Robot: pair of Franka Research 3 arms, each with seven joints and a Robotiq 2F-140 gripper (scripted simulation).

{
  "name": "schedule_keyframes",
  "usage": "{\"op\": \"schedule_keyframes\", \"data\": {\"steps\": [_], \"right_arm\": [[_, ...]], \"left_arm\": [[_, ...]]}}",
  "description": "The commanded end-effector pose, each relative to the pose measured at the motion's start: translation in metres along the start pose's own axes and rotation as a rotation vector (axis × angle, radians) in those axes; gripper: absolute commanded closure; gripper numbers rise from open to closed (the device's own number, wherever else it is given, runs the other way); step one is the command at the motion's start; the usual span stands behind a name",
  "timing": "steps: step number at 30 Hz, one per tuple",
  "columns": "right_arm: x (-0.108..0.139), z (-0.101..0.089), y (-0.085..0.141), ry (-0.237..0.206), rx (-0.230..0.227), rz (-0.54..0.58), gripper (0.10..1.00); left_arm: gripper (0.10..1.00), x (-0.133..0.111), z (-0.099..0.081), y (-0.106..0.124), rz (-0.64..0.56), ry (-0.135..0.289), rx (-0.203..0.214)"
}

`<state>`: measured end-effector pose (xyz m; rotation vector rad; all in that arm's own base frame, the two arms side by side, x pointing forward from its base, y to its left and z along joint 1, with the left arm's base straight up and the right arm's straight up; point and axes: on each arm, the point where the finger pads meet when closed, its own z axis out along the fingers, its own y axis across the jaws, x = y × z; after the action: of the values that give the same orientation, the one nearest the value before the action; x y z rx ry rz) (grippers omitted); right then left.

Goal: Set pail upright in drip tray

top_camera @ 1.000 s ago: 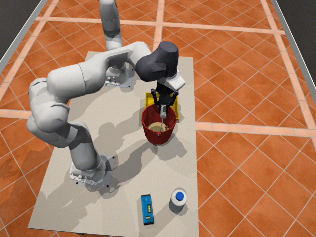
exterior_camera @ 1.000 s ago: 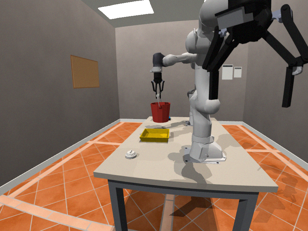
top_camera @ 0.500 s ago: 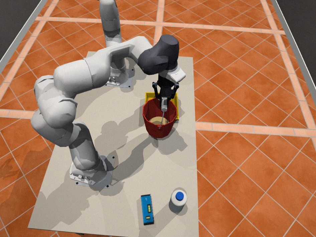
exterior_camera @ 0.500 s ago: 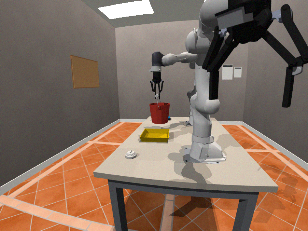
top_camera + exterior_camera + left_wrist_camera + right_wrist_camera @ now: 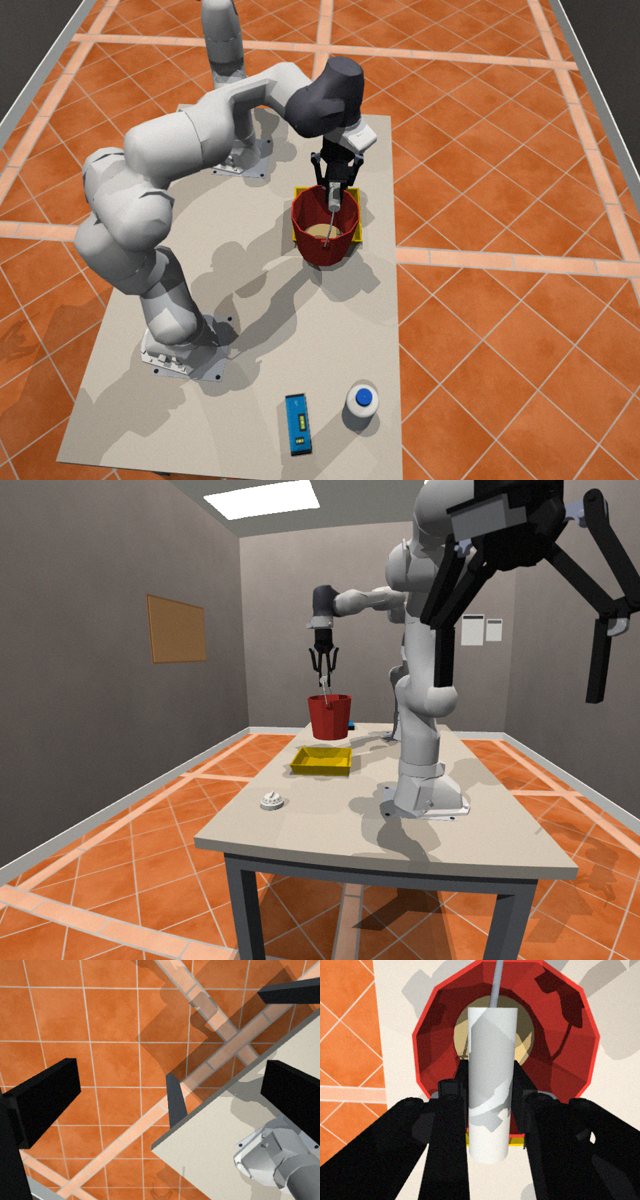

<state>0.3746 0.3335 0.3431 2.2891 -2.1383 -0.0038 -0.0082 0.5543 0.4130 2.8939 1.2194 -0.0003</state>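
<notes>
Tray (image 5: pixel 352 189) (image 5: pixel 321 769) (image 5: pixel 516 1140): below the right gripper (image 5: pixel 333 196) (image 5: pixel 323 680) (image 5: pixel 487 1075), on the table (image 5: pixel 331 330) (image 5: pixel 361 841) (image 5: pixel 196 1156) (image 5: pixel 611 1078).
Right gripper: closed around the handle (image 5: pixel 334 203) (image 5: pixel 324 679) (image 5: pixel 491 1095).
Pail (image 5: pixel 325 250) (image 5: pixel 329 720) (image 5: pixel 571 1045): upright, hanging beneath the right gripper, clear of the tray.
Left gripper (image 5: pixel 519 692) (image 5: pixel 171 1076): wide open, holding nothing, well apart from the right one.

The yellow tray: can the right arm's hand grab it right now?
Probably not. The right gripper is shut on the white grip of the red pail's handle, and the pail hangs between it and the tray.
</notes>
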Motion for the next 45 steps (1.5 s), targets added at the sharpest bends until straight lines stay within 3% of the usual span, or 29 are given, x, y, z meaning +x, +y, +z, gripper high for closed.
{"op": "schedule_keyframes", "data": {"steps": [1, 23, 45], "right_arm": [[-0.013, -0.004, -0.002, -0.005, 0.008, 0.034, 0.999], [-0.073, -0.004, -0.008, -0.005, 0.008, 0.034, 0.999], [-0.114, -0.005, -0.011, -0.005, 0.008, 0.034, 0.999]], "left_arm": [[0.098, 0.000, 0.000, 0.000, -0.002, 0.001, 0.001], [0.098, 0.000, 0.000, 0.000, -0.002, 0.001, 0.001], [0.098, 0.000, 0.000, 0.000, -0.002, 0.001, 0.001]]}}
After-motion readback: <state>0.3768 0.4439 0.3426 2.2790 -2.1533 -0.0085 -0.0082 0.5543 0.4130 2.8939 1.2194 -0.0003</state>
